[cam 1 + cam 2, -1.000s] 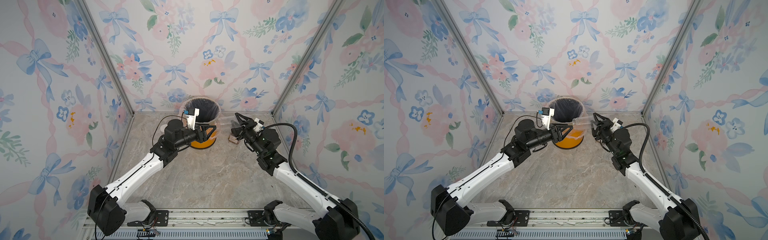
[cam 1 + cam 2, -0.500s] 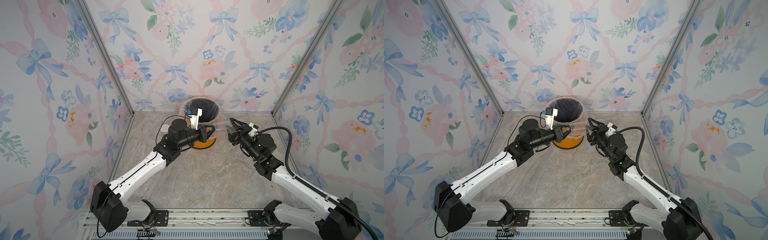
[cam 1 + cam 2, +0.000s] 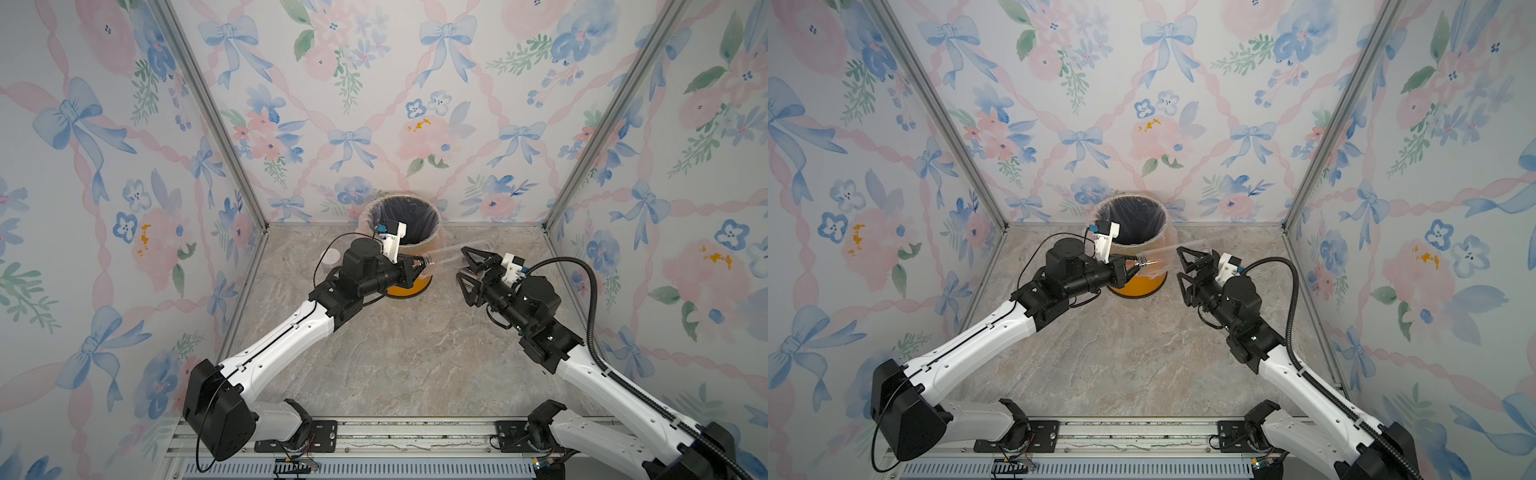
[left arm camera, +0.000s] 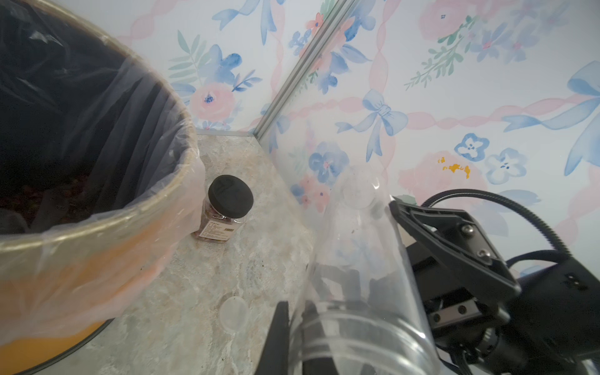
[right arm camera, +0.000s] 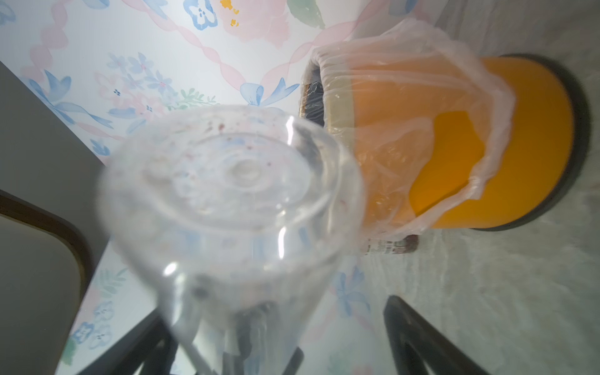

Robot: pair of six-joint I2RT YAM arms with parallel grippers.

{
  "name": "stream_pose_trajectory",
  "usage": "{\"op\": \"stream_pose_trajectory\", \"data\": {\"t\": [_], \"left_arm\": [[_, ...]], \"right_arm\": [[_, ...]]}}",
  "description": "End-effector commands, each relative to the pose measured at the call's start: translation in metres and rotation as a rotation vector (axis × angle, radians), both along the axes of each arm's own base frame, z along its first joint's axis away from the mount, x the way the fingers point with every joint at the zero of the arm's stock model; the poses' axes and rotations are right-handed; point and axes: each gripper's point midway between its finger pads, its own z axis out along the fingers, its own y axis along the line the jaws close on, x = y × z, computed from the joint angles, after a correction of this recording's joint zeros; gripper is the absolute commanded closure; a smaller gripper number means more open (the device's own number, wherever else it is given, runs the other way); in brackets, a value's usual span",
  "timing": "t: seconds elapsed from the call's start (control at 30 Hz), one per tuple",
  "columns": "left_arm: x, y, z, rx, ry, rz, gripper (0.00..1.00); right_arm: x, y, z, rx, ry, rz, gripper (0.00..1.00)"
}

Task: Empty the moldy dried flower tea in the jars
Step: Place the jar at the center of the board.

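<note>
Well, the left claw (image 3: 417,266) was pressed tight on the open mouth of the tall clear jar (image 3: 451,254). The jar lay on its side up in the air, in front of the orange bin (image 3: 419,287). The right claw (image 3: 462,262) was spread wide. Its fingers stood on either side of the jar's bottom end and did not squeeze it. In the right wrist view the tall jar looked almost empty, with only a few tiny pink specks on its wall. Dark reddish bits of tea (image 4: 61,194) lay deep down in the bin, inside the plastic bag (image 4: 156,136). A small jar with a black lid (image 4: 225,207) stood upright on the floor (image 4: 201,259), just beside the bin, with brown tea inside it. A round see-through lid (image 4: 233,313) lay flat on the floor near that small jar.
</note>
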Motion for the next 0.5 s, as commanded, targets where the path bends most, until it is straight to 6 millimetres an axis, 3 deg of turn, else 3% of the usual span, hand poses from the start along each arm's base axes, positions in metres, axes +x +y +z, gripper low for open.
{"op": "stream_pose_trajectory", "data": {"t": [0.0,0.1,0.17,0.33,0.47], "left_arm": [[0.006,0.010,0.002,0.086,-0.031,0.046,1.00],[0.003,0.010,-0.015,0.156,0.011,0.026,1.00],[0.000,0.009,-0.025,0.190,0.039,0.007,1.00],[-0.008,0.007,-0.053,0.302,0.100,-0.041,1.00],[-0.012,0.008,-0.070,0.383,0.136,-0.065,1.00]], "right_arm": [[-0.025,-0.038,-0.056,-0.472,0.038,-0.016,0.02],[-0.047,-0.063,-0.048,-0.820,-0.083,0.029,0.03],[-0.060,-0.064,-0.039,-1.039,-0.204,0.132,0.03],[-0.088,-0.027,-0.036,-1.410,-0.515,0.512,0.04],[-0.088,-0.001,-0.048,-1.664,-0.662,0.694,0.04]]}}
